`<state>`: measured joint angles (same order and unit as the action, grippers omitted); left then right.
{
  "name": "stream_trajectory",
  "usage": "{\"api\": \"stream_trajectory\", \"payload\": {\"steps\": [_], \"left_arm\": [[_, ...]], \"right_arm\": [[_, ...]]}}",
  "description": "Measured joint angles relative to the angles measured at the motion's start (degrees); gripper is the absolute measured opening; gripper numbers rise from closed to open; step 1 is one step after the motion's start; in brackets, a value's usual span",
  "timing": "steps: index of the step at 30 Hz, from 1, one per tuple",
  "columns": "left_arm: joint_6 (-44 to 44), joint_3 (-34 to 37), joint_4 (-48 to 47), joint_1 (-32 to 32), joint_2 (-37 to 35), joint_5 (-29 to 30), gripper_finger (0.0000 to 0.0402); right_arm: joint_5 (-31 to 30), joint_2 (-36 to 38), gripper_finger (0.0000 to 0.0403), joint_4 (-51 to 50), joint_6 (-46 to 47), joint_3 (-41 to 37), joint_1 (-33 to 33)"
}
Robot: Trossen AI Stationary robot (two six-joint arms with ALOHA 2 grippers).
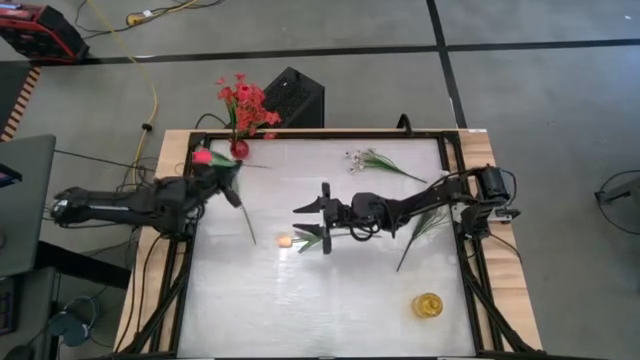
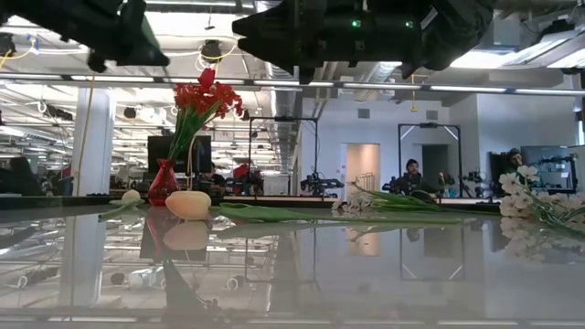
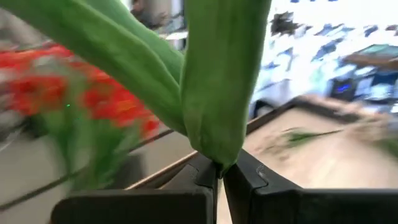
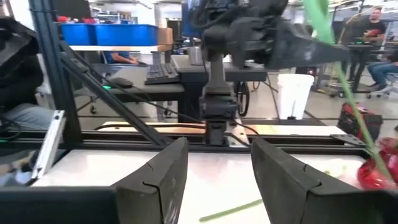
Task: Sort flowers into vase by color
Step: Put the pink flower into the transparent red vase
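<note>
My left gripper [image 1: 226,184] stands at the table's far left, shut on a red-pink tulip [image 1: 203,157] beside the red vase [image 1: 240,149] of red flowers [image 1: 246,104]. Over the table's middle, my right gripper [image 1: 309,223] is open and holds nothing. Just off its fingertips, a pale orange tulip bud [image 1: 284,241] lies flat on the table with its green leaves. A white-blossom sprig [image 1: 372,159] lies at the far middle. Another green sprig [image 1: 428,226] lies under the right arm. A yellow vase [image 1: 428,305] stands near right. My left gripper pinches the tulip's green leaves [image 3: 215,146] between its two fingers, below the bloom. The fingers lie level and cross the stem. The bloom stands up above the fingers, leaning back over the gripper. The stem [image 4: 346,93] slants down away from the hold.
A black frame [image 1: 455,190] runs round the white tabletop, with wooden edges outside it. A black box [image 1: 293,95] sits beyond the far edge. In the low view, people sit at desks in the room behind.
</note>
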<state>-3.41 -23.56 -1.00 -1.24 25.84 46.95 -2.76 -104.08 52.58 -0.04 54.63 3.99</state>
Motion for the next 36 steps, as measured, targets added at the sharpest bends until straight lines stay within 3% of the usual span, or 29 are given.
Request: {"api": "stream_trajectory", "payload": {"steps": [4,7,17,20,24,28,32,36], "left_arm": [[-6.17,-8.14,-17.26,-3.41,0.00,1.41,0.0000],[-6.82,-14.09,-24.95,-6.31,1.80,1.19,0.0000],[0.03,-25.94,-32.51,-19.26,10.70,-1.49,0.0000],[1.89,-27.80,-32.50,-25.47,13.01,-7.62,0.0000],[3.83,-29.36,-32.60,-35.31,16.21,-20.03,0.0000],[5.67,-29.63,-32.54,-43.73,18.24,-25.78,0.0000],[6.83,-29.63,-31.87,-49.51,18.82,-34.33,0.0000],[6.96,-29.64,-30.11,-52.66,19.08,-39.29,0.0000]], "right_arm": [[-0.02,0.01,0.0205,-0.01,0.01,0.00,0.09],[-0.11,-0.01,0.0204,0.04,0.01,0.00,0.02],[-0.16,-0.01,0.0203,0.15,0.03,0.00,0.03],[-0.15,-0.01,0.0203,0.15,0.03,0.00,0.11],[-0.15,-0.01,0.0203,0.14,0.05,0.00,0.11],[-0.13,-0.01,0.0203,0.05,0.06,0.00,0.11],[-0.13,-0.04,0.0203,-0.20,0.03,0.00,0.11],[-0.11,-0.04,0.0203,-0.24,0.01,0.00,-0.12]]}}
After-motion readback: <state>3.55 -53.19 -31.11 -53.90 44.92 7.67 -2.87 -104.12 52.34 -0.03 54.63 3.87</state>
